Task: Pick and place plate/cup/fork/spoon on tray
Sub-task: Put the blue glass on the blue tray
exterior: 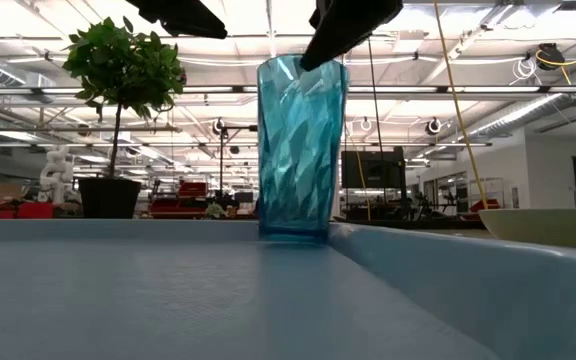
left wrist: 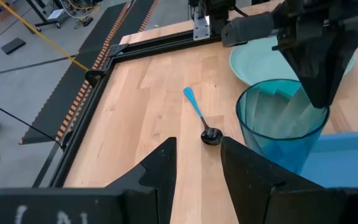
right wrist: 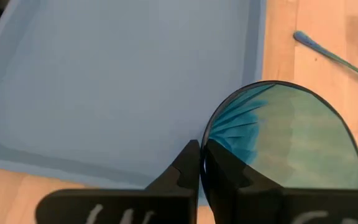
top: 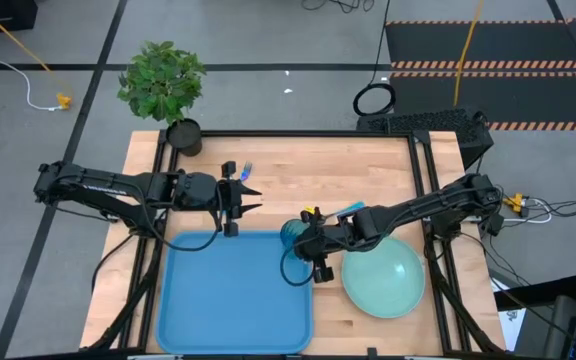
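The teal-blue cup (top: 293, 233) stands upright at the far right corner of the blue tray (top: 230, 300); it also shows in the low view (exterior: 301, 150). My right gripper (right wrist: 205, 165) is shut on its rim. The mint-green plate (top: 388, 282) lies on the table to the right of the tray. The spoon (left wrist: 201, 118) lies on the wood beyond the cup, and the fork (top: 246, 171) lies near the table's far edge. My left gripper (top: 240, 206) is open and empty over the wood beyond the tray's far edge, left of the cup. My right gripper holds the cup by its rim (right wrist: 205, 142), on the side toward the tray, one finger inside the cup and one outside. The fingers come from above, slanting in from the table's right. The cup is upright; whether its base rests on the tray, I cannot tell.
A potted plant (top: 166, 85) stands at the table's far left corner. The tray's floor (right wrist: 117, 81) is bare. The plate's rim (exterior: 548, 225) shows just right of the tray's raised edge.
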`<action>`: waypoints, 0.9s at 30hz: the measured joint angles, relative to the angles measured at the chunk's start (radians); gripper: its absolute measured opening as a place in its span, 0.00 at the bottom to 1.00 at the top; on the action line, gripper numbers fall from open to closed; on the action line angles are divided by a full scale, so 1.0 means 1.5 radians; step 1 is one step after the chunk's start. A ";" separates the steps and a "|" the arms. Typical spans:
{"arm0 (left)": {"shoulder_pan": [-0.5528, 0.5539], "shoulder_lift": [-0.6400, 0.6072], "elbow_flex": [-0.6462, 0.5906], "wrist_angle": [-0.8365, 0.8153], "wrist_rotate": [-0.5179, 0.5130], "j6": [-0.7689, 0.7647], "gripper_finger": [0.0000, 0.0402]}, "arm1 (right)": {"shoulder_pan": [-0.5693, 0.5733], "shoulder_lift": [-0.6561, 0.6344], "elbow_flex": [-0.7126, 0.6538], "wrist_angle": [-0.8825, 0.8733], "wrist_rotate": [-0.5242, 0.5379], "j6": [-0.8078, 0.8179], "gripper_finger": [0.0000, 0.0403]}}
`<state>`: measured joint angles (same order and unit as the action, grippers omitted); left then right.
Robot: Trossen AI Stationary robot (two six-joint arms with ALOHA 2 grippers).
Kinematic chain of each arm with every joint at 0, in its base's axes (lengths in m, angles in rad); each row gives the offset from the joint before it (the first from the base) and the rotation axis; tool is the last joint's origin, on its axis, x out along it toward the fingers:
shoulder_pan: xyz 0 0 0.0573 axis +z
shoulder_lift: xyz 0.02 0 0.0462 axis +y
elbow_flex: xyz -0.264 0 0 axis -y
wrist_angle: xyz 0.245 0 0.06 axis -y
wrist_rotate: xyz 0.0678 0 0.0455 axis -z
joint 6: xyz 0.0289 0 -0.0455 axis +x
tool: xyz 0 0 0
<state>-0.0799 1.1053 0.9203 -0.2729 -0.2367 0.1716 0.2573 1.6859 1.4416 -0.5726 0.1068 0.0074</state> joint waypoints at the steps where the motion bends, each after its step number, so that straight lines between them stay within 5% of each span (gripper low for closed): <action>1: 0.000 0.000 0.000 0.000 0.000 0.000 0.32 | 0.000 0.000 0.000 0.001 -0.001 0.000 0.02; 27: 0.000 0.000 0.000 0.000 0.000 -0.002 0.32 | 0.000 -0.002 0.000 0.003 0.000 0.005 0.12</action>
<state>-0.0796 1.1053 0.9203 -0.2726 -0.2363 0.1688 0.2569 1.6836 1.4418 -0.5686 0.1062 0.0152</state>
